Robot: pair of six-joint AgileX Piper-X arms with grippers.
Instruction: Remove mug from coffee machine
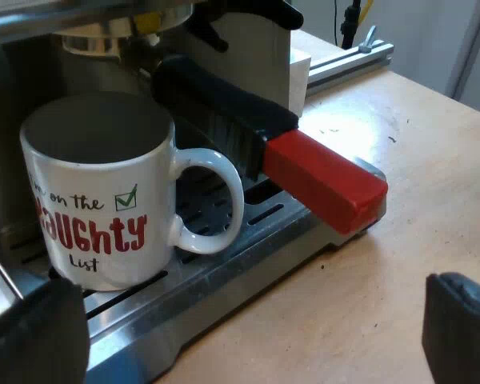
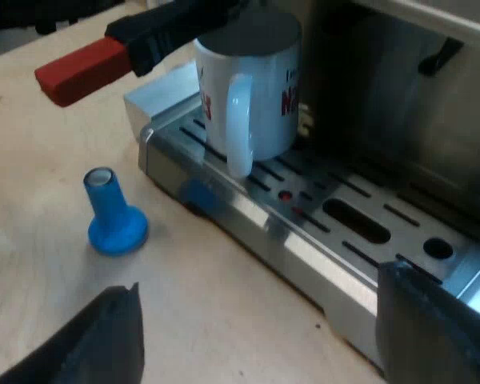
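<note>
Wooden table (image 1: 432, 160) carries the drip tray (image 1: 224, 276) holding a mug (image 1: 104, 200); left gripper (image 1: 248, 336) and right gripper (image 2: 256, 340) gape empty.

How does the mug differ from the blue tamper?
The mug is white with red lettering; the blue tamper is plain. The mug is a wide cylinder with a loop handle; the tamper is a narrow stem on a flared foot. The mug stands on the machine's drip tray; the tamper stands on the table beside it. Both are upright.

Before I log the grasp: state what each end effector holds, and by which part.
Nothing. Left end effector and right end effector are open, off the mug.
</note>
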